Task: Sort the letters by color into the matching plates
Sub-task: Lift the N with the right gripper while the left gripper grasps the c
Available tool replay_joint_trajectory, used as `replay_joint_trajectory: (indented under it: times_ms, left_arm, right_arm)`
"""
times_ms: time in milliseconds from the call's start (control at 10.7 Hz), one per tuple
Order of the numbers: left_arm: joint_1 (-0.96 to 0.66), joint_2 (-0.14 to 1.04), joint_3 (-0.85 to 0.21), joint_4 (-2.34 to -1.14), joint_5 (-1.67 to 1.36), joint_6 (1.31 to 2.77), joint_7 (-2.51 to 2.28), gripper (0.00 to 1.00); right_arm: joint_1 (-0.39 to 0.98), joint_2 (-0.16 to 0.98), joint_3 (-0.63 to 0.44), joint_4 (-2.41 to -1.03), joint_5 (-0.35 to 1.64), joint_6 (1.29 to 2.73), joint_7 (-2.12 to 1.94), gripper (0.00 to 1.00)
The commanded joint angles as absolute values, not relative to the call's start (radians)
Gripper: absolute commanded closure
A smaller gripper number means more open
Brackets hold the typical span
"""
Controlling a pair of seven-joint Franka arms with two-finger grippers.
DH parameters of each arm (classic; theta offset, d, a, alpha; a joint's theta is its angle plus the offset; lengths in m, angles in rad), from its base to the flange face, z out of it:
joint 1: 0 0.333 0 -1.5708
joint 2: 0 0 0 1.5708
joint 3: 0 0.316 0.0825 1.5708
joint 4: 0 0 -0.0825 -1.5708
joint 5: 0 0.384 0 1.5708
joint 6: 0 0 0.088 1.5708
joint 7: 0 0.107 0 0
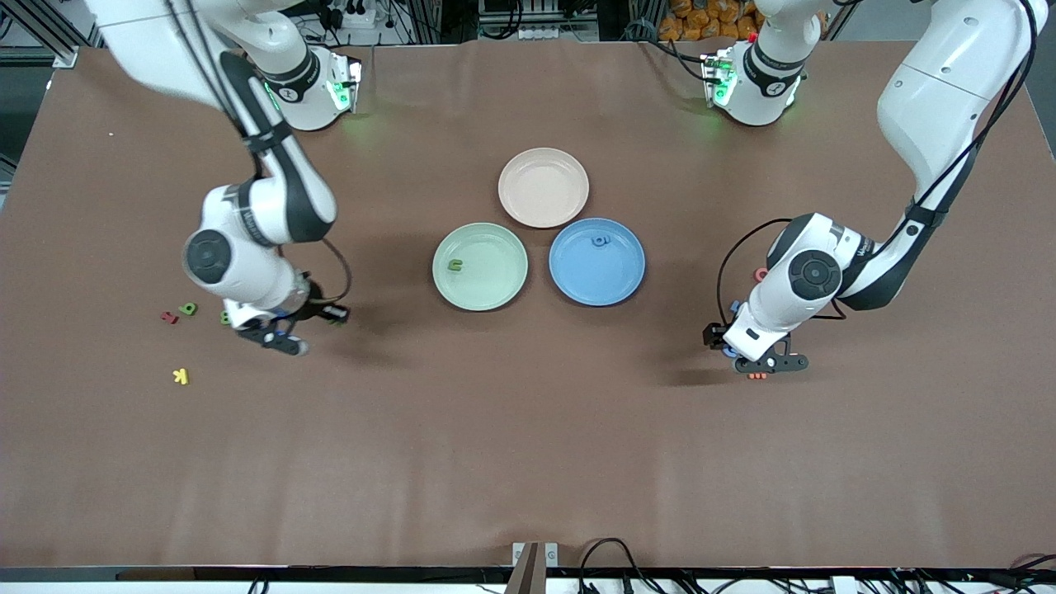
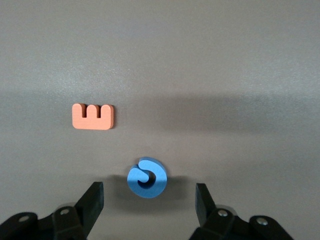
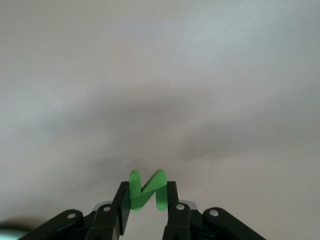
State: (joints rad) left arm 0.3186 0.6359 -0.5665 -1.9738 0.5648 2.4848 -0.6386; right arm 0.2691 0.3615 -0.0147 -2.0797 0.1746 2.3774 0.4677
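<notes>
Grippers both low at opposite table ends. Right gripper is clamped on a green letter N, lifted clear of the tabletop. Left gripper stands wide apart astride a blue letter lying flat near an orange E.

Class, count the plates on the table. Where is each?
3. The beige-pink plate lies farthest from the camera; the pale green plate is nearer, toward the right arm's end; the blue plate is beside it, toward the left arm's end. None appears hidden.
</notes>
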Motion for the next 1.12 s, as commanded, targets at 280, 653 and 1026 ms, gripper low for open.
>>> replay_joint_trajectory:
  times_ms: [280, 653, 1026]
  left_arm:
    - [0.313, 0.66, -0.554, -1.962, 0.62, 2.51, -0.649, 0.32]
    - [0.314, 0.661, -0.554, -1.963, 0.62, 2.51, -0.649, 0.55]
    - [0.316, 0.66, -0.554, -1.963, 0.623, 2.51, -0.64, 0.9]
  right_arm:
    - [0.518, 0.319, -0.02, -2.105, 0.186, 2.332, 0.714, 0.9]
    - [0.629, 0.357, -0.017, -2.079, 0.184, 2.336, 0.837, 0.9]
    - [0.702, 0.426, -0.017, -2.014, 0.184, 2.341, 0.897, 0.9]
